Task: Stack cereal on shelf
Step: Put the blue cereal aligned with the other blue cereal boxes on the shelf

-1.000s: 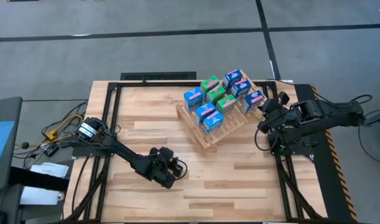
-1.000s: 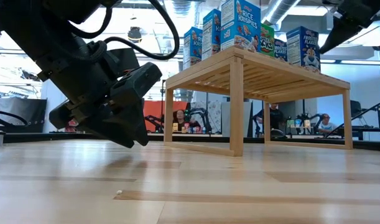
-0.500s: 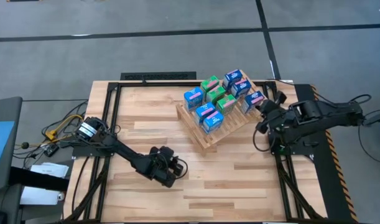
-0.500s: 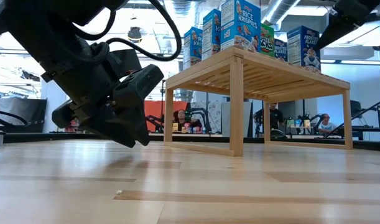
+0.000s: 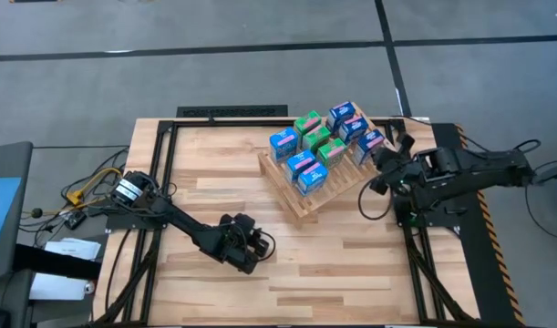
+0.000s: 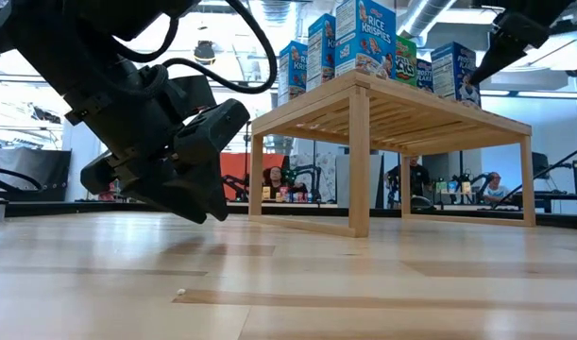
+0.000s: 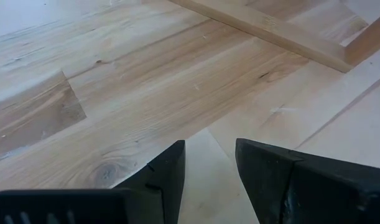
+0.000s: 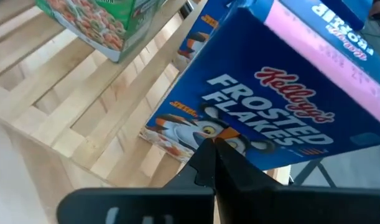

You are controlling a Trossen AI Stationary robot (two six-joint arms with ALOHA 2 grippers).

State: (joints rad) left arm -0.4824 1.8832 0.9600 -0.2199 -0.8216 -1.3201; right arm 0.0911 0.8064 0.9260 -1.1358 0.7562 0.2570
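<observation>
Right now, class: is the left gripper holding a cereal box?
No. The left gripper has only bare table between its fingers.

Premises: an open-plan robotics laboratory. A plank worktable [image 5: 260, 273] in a black metal frame [image 5: 232, 112] stands on grey concrete floor [image 5: 214, 55]. Behind the left gripper [image 6: 208, 203], seated people [image 6: 415, 179] work at benches; exposed ducting [image 6: 430, 14] runs above the right gripper [image 6: 479, 68].

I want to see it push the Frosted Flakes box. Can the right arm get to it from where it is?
Probably yes. The right pincer, shut, already sits right against the Frosted Flakes box at the shelf's right edge, and nothing stands between them. The other boxes are farther in on the slats.
</observation>
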